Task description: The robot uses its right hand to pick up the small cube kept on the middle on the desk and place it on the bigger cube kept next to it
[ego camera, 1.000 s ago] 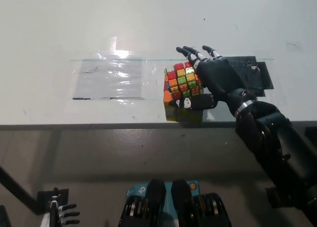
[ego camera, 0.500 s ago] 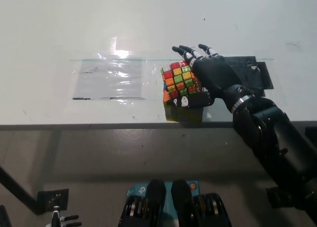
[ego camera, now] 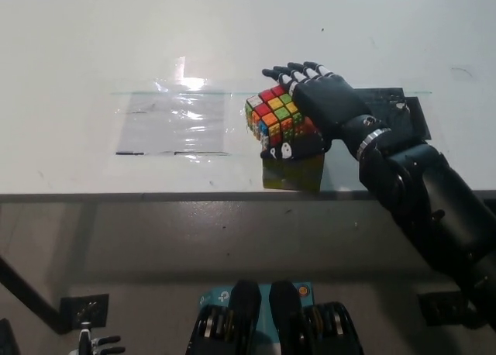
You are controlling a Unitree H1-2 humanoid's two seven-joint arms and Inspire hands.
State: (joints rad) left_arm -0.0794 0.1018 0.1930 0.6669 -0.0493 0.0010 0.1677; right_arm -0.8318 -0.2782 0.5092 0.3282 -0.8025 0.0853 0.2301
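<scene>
At the near edge of the pale desk (ego camera: 93, 53), a multicoloured puzzle cube (ego camera: 271, 115) is seen clasped in the robot's black right hand (ego camera: 318, 115), with the fingers (ego camera: 288, 72) curled over its far side and the thumb (ego camera: 293, 148) pressed against its near face. The cube is held tilted and appears lifted clear of a darker, yellowish-green block (ego camera: 293, 174) directly beneath the hand, which is taken to be the bigger cube, though its true size and pattern cannot be made out in the shadow. The held cube is judged rigid and light, with glossy tiles that may slip; opposite flat faces are considered the safest place for a hold. A sheet of clear film (ego camera: 170, 122) is laid flat to the left of the hand. Only a sliver of the white left hand (ego camera: 97, 343) is shown far below at the frame's edge; its state cannot be told.
</scene>
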